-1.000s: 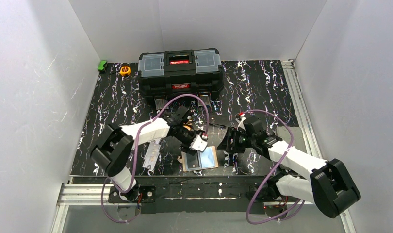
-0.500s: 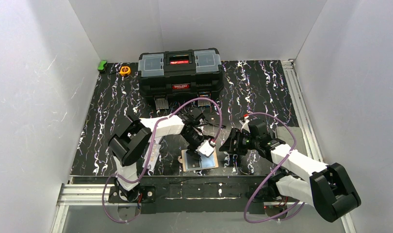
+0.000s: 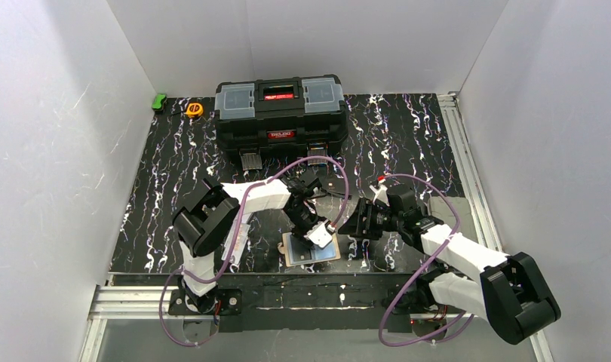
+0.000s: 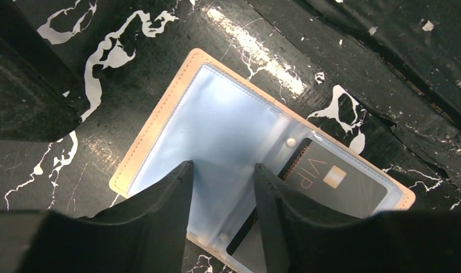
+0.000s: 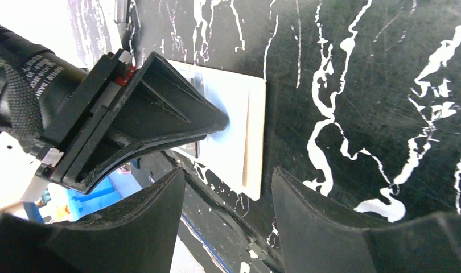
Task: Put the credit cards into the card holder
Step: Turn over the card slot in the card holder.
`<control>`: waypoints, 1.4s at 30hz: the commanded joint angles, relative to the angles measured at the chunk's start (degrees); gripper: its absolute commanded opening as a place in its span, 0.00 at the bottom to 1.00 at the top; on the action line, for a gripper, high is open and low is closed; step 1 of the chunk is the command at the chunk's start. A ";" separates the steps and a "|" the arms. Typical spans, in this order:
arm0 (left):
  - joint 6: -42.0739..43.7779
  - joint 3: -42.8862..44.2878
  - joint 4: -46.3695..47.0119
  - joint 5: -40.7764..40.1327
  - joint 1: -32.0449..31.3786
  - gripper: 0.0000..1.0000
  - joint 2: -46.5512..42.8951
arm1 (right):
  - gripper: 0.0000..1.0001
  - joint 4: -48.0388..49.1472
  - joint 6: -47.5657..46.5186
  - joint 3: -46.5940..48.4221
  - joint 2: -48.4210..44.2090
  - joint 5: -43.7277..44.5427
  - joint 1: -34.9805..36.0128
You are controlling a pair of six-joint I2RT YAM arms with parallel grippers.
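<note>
The card holder lies open near the table's front edge, beige rim up, with clear bluish pockets. In the left wrist view one pocket holds a dark card with gold "VIP" lettering and a chip. My left gripper is open and empty, its fingertips on or just above the clear plastic. My right gripper is open and empty just right of the holder, low over the table. In the right wrist view the holder's edge lies ahead, with the left gripper on it. No loose tan-gold card shows clearly.
A big black toolbox stands at the back centre. A yellow tape measure and a green item sit at the back left. An aluminium rail runs along the right edge. White walls enclose three sides.
My left arm has swung right and forward, bringing its gripper down onto the open holder. My right gripper has edged left toward the holder's right side.
</note>
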 commanded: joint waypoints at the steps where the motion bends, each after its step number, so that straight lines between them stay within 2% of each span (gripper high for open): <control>1: 2.41 -1.91 -0.68 -2.22 -0.27 0.37 -0.37 | 0.64 8.68 2.88 -1.52 1.18 -4.37 -0.20; 10: -4.96 -8.07 9.61 -4.81 -0.20 0.17 -6.54 | 0.63 24.78 8.94 -4.17 9.98 -11.27 -0.20; 14: -12.16 -11.07 17.47 -8.99 -0.20 0.20 -11.67 | 0.62 28.71 10.21 -3.06 14.32 -13.33 -0.07; 17: -16.77 -10.84 17.58 -12.09 0.00 0.23 -16.03 | 0.62 28.80 10.00 -1.98 15.12 -13.22 0.67; 20: -22.53 -13.78 20.16 -11.97 1.38 0.06 -23.71 | 0.62 27.02 9.08 -0.99 15.45 -12.46 1.73; 24: -22.16 -20.35 18.18 -11.41 2.93 0.04 -29.83 | 0.62 27.08 9.02 -0.50 17.03 -12.04 2.63; 30: -19.99 -29.13 18.05 -12.25 4.34 0.01 -33.49 | 0.62 26.54 8.24 1.21 20.81 -12.30 3.47; 42: -17.77 -33.37 20.24 -12.73 5.46 0.04 -33.14 | 0.62 23.54 6.74 2.90 22.05 -11.37 4.71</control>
